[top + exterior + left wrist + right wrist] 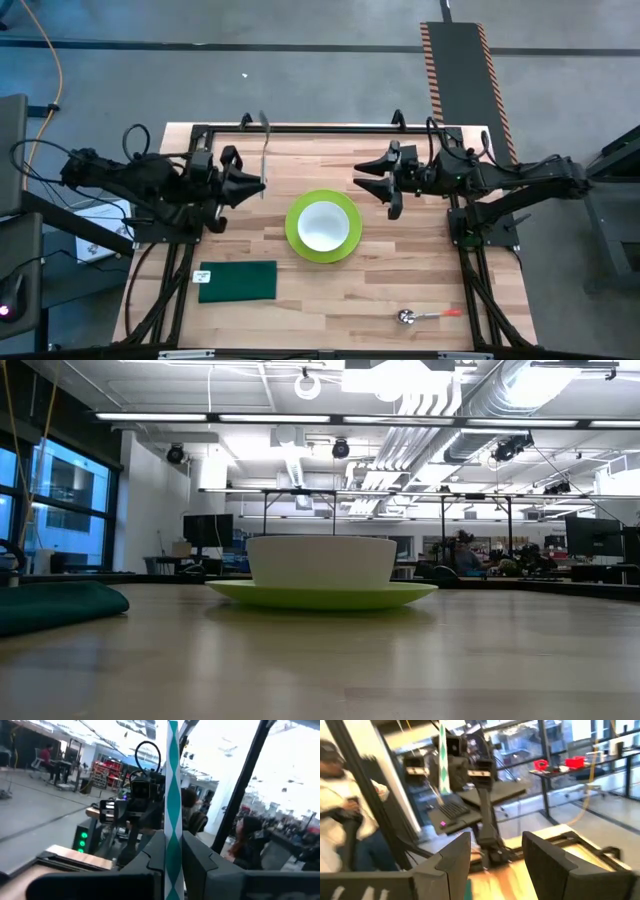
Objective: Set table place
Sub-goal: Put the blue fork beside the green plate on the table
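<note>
My left gripper (258, 186) is over the table's left half, raised, and shut on a long utensil (264, 140) with a teal-and-white diamond-patterned handle (173, 780). The utensil also shows in the right wrist view (442, 767). My right gripper (362, 181) is open and empty, raised over the table (400, 270) to the right of the plate; its fingers stand apart (495, 855). A white bowl (322, 225) sits in a lime green plate (293, 226) at the table's middle; both also show in the low view, the bowl (322, 562) on the plate (320, 596). My left gripper (173, 845) pinches the utensil's patterned handle (173, 837) between its two fingers. The fingers come at it level, pointing toward the table's right, and lie across it. The utensil stands upright, reaching well above the fingers, lifted clear of the table.
A dark green folded cloth (237, 281) lies at the near left, also in the low view (55, 605). A metal spoon with a red handle (425, 316) lies at the near right. Bare wood lies around the plate. People sit in the room beyond.
</note>
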Action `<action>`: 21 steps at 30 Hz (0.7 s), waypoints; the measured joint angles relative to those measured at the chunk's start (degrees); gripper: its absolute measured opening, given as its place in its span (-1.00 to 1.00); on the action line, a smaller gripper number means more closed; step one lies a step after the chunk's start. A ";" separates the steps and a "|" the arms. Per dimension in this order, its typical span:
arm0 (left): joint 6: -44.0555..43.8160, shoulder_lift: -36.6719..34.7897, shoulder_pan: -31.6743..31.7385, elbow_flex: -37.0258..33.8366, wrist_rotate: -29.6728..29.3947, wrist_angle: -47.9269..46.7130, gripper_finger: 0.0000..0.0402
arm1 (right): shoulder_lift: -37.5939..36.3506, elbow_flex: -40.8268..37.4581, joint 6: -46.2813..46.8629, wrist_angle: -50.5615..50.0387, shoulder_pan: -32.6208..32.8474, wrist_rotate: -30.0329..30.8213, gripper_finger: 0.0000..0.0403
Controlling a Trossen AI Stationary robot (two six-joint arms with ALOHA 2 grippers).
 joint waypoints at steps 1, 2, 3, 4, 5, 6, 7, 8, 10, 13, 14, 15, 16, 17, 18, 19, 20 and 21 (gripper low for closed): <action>0.95 0.02 0.00 0.00 0.01 -0.04 -0.89 | 0.31 0.00 0.82 0.80 0.00 -0.22 -0.16; 1.29 0.02 0.01 0.00 -0.03 -0.04 -0.89 | 0.89 0.00 1.52 2.51 0.00 -0.48 -0.16; 1.35 0.02 0.02 0.00 -0.03 -0.06 -0.89 | 1.50 0.00 2.02 4.39 0.00 -0.77 -0.16; 1.50 0.02 0.01 0.00 -0.14 -0.08 -0.89 | 1.94 0.00 2.53 5.00 0.00 -1.05 -0.16; 1.68 0.08 0.01 0.00 -0.16 -0.08 -0.89 | 2.60 0.00 2.98 6.08 0.00 -1.14 -0.16; 1.69 0.31 0.03 0.00 -0.20 -0.08 -0.89 | 3.28 0.00 3.50 7.11 0.00 -1.18 -0.16; 1.70 0.40 0.01 0.00 -0.18 -0.30 -0.89 | 3.93 0.00 4.29 7.56 0.00 -1.17 -0.16; 1.71 0.46 0.01 -0.02 -0.18 -0.60 -0.89 | 4.56 0.00 5.16 8.33 0.00 -1.18 -0.16; 1.70 0.73 0.01 -0.02 -0.19 -0.58 -0.89 | 5.89 0.00 6.77 10.41 0.00 -1.13 -0.16; 1.71 1.75 0.03 0.00 -0.75 -0.73 -0.88 | 7.60 0.00 8.04 13.79 0.00 -1.13 -0.14; 1.71 2.12 0.03 -0.06 -0.83 -1.15 -0.88 | 7.99 0.00 8.44 14.36 0.00 -1.12 -0.13; 1.69 2.70 0.03 -0.05 -0.89 -0.80 -0.89 | 8.40 0.00 8.71 15.36 0.00 -1.11 -0.11; 1.70 3.06 0.04 0.04 -0.92 -0.53 -0.88 | 8.74 0.00 8.79 16.52 0.00 -1.11 -0.09; 1.68 3.15 0.06 -0.01 -0.93 -1.00 -0.89 | 9.05 0.00 8.80 17.82 0.00 -1.11 -0.06; 1.69 3.40 0.06 -0.07 -1.04 -1.01 -0.88 | 9.36 0.00 8.80 19.14 0.00 -1.11 -0.03; 1.69 4.12 0.06 -0.02 -1.33 -0.31 -0.89 | 9.71 0.00 8.80 20.36 0.00 -1.11 0.00; 1.69 4.66 0.06 0.11 -1.70 -0.02 -0.89 | 9.97 0.00 8.93 21.41 0.00 -1.11 0.04; 1.67 5.00 0.06 0.06 -1.92 -0.42 -0.89 | 10.36 0.00 9.06 22.60 0.00 -1.09 0.09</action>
